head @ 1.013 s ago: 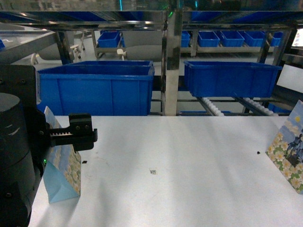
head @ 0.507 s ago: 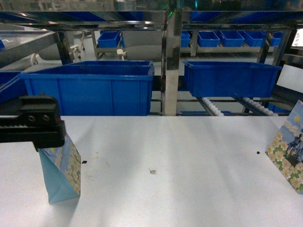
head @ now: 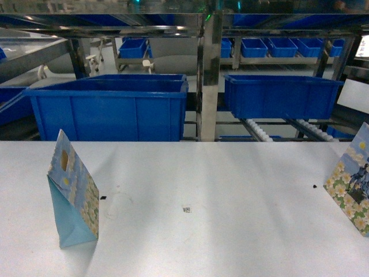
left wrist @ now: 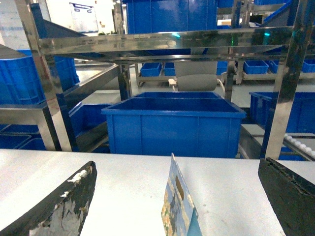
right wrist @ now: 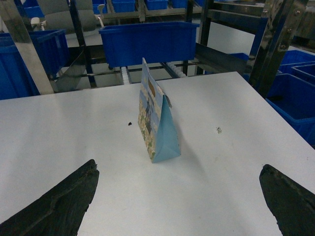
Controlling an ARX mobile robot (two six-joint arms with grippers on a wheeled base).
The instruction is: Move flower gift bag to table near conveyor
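The pale blue, flower-printed paper gift bag (left wrist: 178, 209) is standing upright on the plain white tabletop (head: 230, 190), edge-on, just ahead between the left gripper's (left wrist: 172, 201) wide-spread, empty fingers (left wrist: 59, 206).

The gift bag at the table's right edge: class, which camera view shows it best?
The right wrist view: the whole gift bag stands upright on the table. The head view cuts it off at the frame edge; the left wrist view misses it.

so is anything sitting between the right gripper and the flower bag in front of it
Nothing visible. In the right wrist view the open right gripper faces the flower gift bag across bare white table; only tiny black specks lie off to the sides.
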